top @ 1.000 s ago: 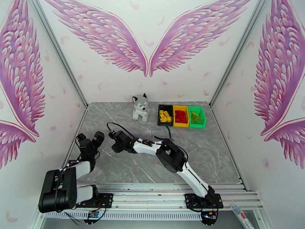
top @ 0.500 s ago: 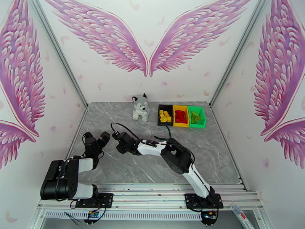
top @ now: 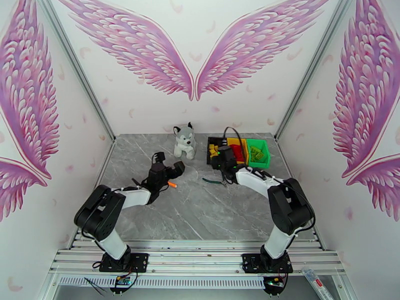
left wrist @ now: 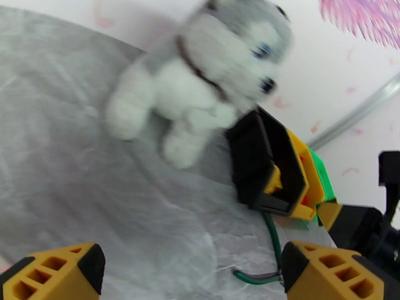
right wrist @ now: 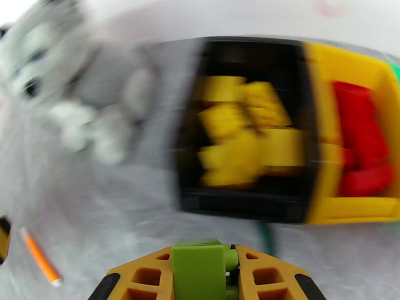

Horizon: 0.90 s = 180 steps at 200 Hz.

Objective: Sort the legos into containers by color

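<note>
Bins joined in a row stand at one o'clock on the grey table [top: 200, 216], and the views split their contents between them. The right wrist view looks into the black bin [right wrist: 240, 208], which holds yellow bricks [right wrist: 240, 141], and into the yellow bin [right wrist: 350, 210] at its three o'clock, which holds red bricks [right wrist: 360, 146]. The overhead view adds the green bin [top: 266, 157] with green bricks [top: 256, 154]. The right gripper [right wrist: 202, 263] hovers at six o'clock of the black bin, its fingers clamped on a lime-green brick [right wrist: 197, 271]. The left gripper [left wrist: 192, 273] hangs at ten o'clock of the table's middle, fingers wide apart on nothing, facing a plush husky [left wrist: 200, 81] at twelve o'clock. An orange stick [top: 172, 184] lies just beside that gripper. Green-handled pliers [top: 212, 182] lie at six o'clock of the bins.
</note>
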Motion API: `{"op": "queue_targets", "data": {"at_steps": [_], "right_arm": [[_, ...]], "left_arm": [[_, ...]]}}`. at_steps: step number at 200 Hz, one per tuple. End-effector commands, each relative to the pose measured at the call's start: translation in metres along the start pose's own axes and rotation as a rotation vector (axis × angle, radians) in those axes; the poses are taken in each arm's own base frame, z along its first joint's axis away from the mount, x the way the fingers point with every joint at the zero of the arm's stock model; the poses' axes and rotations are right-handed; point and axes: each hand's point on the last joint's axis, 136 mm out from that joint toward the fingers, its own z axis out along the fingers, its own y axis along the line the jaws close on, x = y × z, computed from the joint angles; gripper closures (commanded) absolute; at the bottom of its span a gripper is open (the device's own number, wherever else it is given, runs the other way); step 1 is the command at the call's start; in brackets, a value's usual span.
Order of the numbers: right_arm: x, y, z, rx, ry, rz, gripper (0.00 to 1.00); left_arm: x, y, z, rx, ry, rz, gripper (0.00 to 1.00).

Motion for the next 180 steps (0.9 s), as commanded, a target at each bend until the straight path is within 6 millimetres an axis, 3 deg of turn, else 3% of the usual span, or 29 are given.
{"op": "queue_targets", "data": {"at_steps": [1,26,46,67,85,118,139,154,180], "right_arm": [[-0.028,-0.048,-0.016,0.081,-0.073,0.182,0.91],[-0.050,-0.107,-0.018,0.211,-0.123,0.308,0.90],[-0.062,-0.142,-0.014,0.303,-0.130,0.369,0.87],[-0.076,-0.170,-0.009,0.377,-0.134,0.408,0.86],[-0.087,-0.188,-0.004,0.414,-0.133,0.433,0.81],[-0.101,-0.204,0.013,0.443,-0.089,0.427,0.69],[-0.106,-0.205,0.019,0.449,-0.076,0.400,0.48],[-0.106,-0.205,0.016,0.448,-0.079,0.393,0.33],[-0.103,-0.197,0.003,0.412,-0.107,0.391,0.20]], "left_arm": [[0.026,-0.045,0.023,0.047,0.075,0.185,0.01],[0.055,-0.103,0.040,0.132,0.130,0.370,0.01],[0.072,-0.134,0.043,0.188,0.159,0.493,0.01],[0.077,-0.149,0.041,0.241,0.171,0.526,0.01],[0.078,-0.150,0.039,0.251,0.177,0.529,0.01],[0.079,-0.151,0.032,0.272,0.176,0.525,0.01],[0.073,-0.148,0.025,0.265,0.155,0.524,0.01],[0.066,-0.146,0.018,0.256,0.135,0.523,0.01],[0.053,-0.142,0.002,0.236,0.091,0.531,0.01]]}}
